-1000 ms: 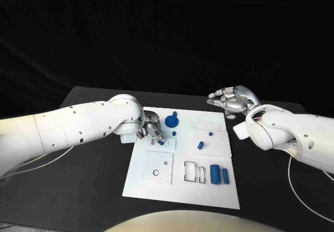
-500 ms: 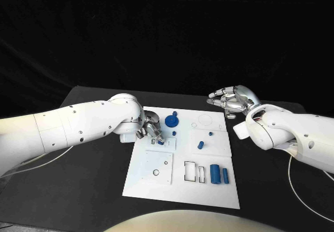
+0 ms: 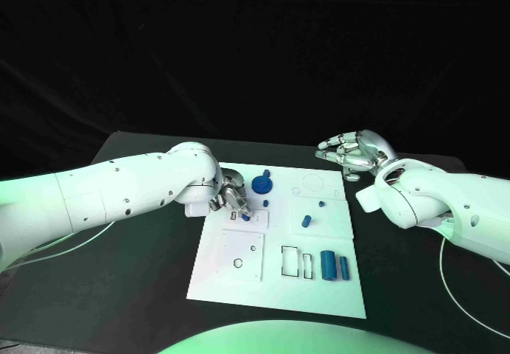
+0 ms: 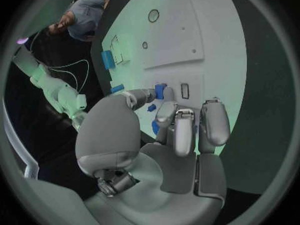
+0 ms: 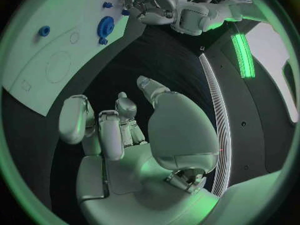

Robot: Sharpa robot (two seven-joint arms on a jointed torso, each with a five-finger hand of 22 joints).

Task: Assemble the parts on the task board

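The white task board (image 3: 239, 276) lies in the middle of the black table. My left hand (image 3: 233, 198) hangs over the board's far left part and pinches a small blue part (image 3: 245, 217) between thumb and a finger, right beside a small rectangular slot (image 4: 184, 90); the left wrist view shows that part (image 4: 160, 90) at the fingertips. My right hand (image 3: 351, 155) hovers beyond the board's far right corner, fingers curled in, nothing in it (image 5: 119, 130). A blue round disc (image 3: 264, 182) sits near the left hand.
On the board lie a blue peg (image 3: 306, 220), a tiny blue piece (image 3: 321, 202) and two blue cylinders (image 3: 336, 265) beside narrow slots (image 3: 290, 261). A square plate with a hole (image 3: 241, 255) lies at the near left. White cables (image 3: 457, 291) run along both table sides.
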